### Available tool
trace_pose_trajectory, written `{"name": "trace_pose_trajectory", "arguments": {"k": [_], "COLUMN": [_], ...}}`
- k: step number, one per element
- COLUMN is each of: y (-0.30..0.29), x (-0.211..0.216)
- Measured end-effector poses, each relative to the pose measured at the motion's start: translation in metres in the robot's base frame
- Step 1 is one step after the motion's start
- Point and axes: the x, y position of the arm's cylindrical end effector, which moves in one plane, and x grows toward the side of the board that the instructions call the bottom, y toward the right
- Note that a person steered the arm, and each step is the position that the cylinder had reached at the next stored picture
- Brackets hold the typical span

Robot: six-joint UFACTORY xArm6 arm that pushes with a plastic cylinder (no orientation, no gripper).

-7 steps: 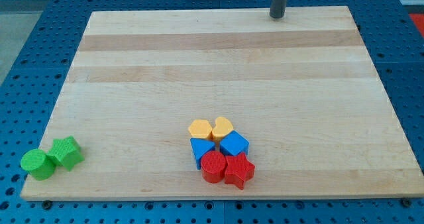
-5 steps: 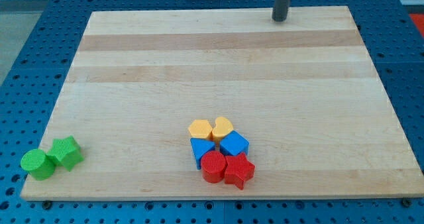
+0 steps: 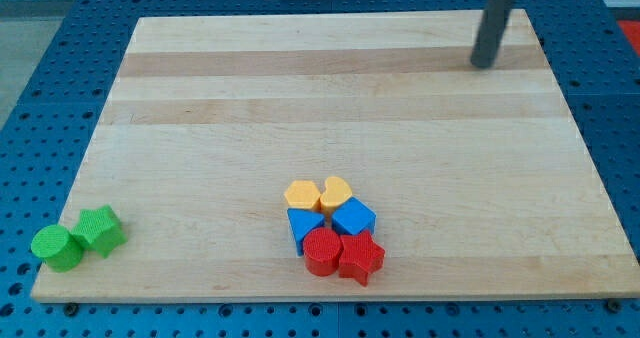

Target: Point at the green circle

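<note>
The green circle (image 3: 56, 247) lies at the board's bottom left corner, right at the edge. A green star-like block (image 3: 100, 229) touches it on its right. My tip (image 3: 484, 64) rests on the board near the top right, far from both green blocks and from the cluster in the bottom middle.
A tight cluster sits at the bottom middle: an orange hexagon-like block (image 3: 301, 195), an orange heart (image 3: 336, 191), a blue block (image 3: 304, 225), a blue cube (image 3: 353, 218), a red circle (image 3: 322, 251) and a red star (image 3: 362, 257). Blue pegboard surrounds the wooden board (image 3: 340, 98).
My tip has moved to the view's right and down, from the board's top edge onto the top right area. No block has moved.
</note>
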Motion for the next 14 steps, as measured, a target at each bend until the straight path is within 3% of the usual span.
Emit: {"name": "trace_pose_trajectory", "arguments": {"k": [1,2,4,5,6,8,10,11,13,14], "y": [0.011,-0.026,-0.204,-0.307,-0.368,-0.350,-0.374,-0.374,-0.446,-0.452], "x": [0.055,0.069,0.071,0.107,0.153,0.190,0.295,0.294,0.295,0.295]}}
